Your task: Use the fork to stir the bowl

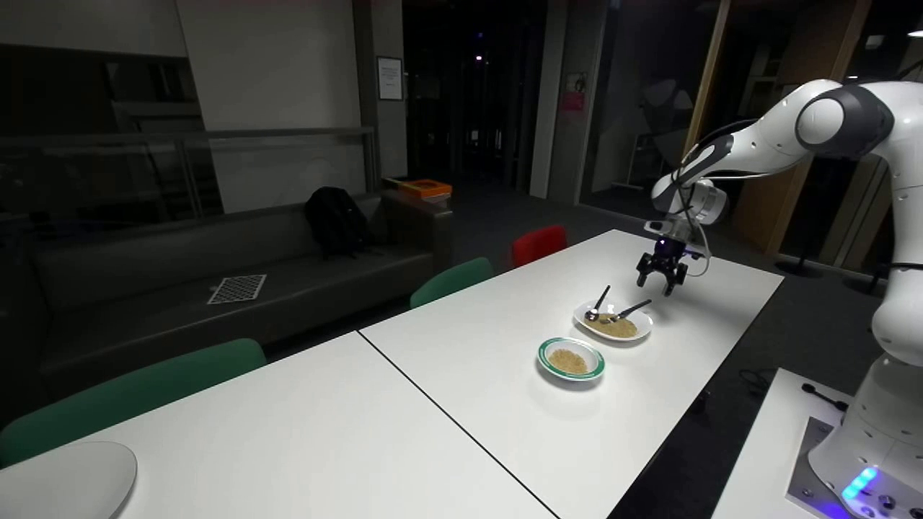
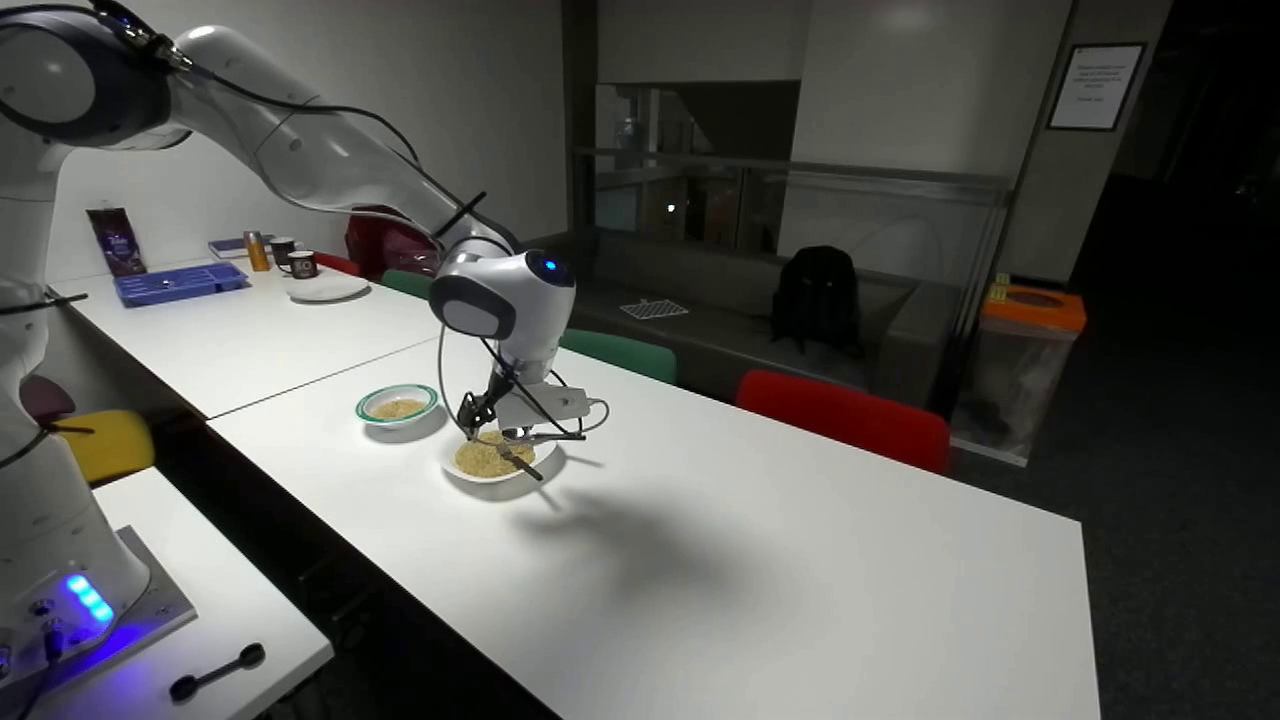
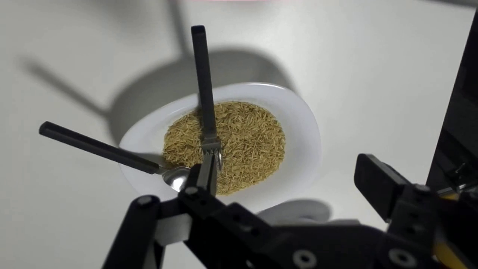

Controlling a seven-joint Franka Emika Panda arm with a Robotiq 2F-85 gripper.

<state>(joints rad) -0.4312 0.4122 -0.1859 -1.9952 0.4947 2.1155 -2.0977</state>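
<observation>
Neither grasping nor stirring appears done: the black-handled metal fork (image 3: 206, 97) rests in the white, rounded dish (image 3: 303, 130) of tan grains (image 3: 252, 142); the black 2-fingered gripper (image 1: 655, 285) hangs near it, spread wide with nothing held; remaining are pick-up and stirring, presumably in the round, green-rimmed white bowl (image 1: 570, 344) nearby.

In the wrist view, one of the fingers (image 3: 207, 174) partly hides fork (image 3: 205, 93) and spoon (image 3: 112, 153); in an exterior view, a plate (image 1: 65, 481) near the tabletop's (image 1: 288, 432) edge is cropped.
</observation>
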